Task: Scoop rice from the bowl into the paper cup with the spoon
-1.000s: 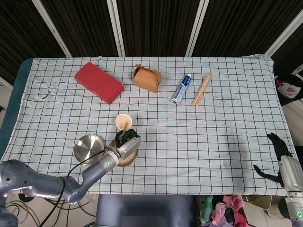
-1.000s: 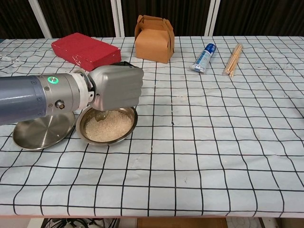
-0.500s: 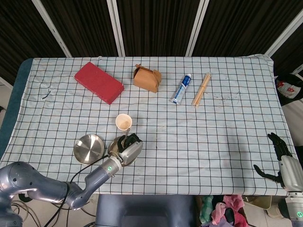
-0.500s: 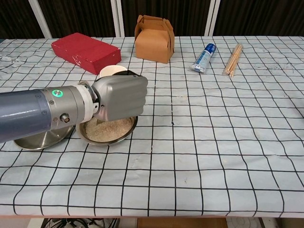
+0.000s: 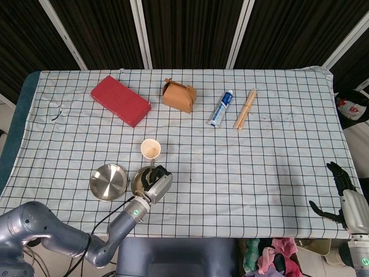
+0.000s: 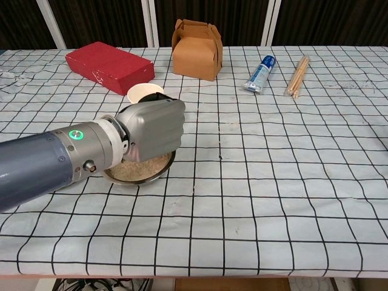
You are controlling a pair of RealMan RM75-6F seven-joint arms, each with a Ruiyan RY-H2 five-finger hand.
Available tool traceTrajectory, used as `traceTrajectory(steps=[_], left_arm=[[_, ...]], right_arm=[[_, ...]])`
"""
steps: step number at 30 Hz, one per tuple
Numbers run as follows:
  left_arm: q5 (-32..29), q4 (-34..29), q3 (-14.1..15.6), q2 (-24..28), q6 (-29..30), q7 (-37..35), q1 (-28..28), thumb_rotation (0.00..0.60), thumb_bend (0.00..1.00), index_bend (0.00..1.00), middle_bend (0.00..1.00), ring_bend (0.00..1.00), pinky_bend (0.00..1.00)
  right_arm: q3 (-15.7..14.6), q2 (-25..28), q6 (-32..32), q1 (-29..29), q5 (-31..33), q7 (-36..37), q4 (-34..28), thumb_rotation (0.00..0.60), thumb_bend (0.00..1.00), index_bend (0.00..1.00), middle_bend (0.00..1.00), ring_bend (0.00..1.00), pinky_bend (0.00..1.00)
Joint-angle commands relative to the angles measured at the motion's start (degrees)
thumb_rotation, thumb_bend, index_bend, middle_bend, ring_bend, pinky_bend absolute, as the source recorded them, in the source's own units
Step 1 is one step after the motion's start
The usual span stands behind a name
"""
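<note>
The left hand (image 6: 151, 130) is fisted around the spoon (image 5: 151, 167), low over the bowl (image 6: 159, 173) of rice (image 6: 148, 166): seemingly the scooping step. Next, lift level to the cup (image 6: 144, 93) just behind. The right hand (image 5: 341, 196) hangs empty, fingers apart, over the table's front right corner. A steel lid (image 5: 106, 182) lies beside the bowl; nothing blocks the way.
</note>
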Motion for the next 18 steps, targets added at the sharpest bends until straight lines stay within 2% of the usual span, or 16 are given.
traceTrajectory(steps=[1, 18], left_arm=[[-2.18, -0.92, -1.12, -1.16, 2.08, 0.26, 0.85, 0.600, 0.48, 0.80, 1.00, 1.00, 0.97], [-5.92, -3.05, -4.65, -3.53, 10.27, -3.92, 4.00, 0.600, 0.49, 0.81, 1.00, 1.00, 1.00]], right_arm=[[-0.01, 0.00, -0.01, 0.01, -0.03, 0.02, 0.00, 0.600, 0.19, 0.00, 0.00, 0.00, 0.18], [0.03, 0.04, 0.04, -0.06, -0.02, 0.25, -0.13, 0.600, 0.20, 0.00, 0.00, 0.00, 0.18]])
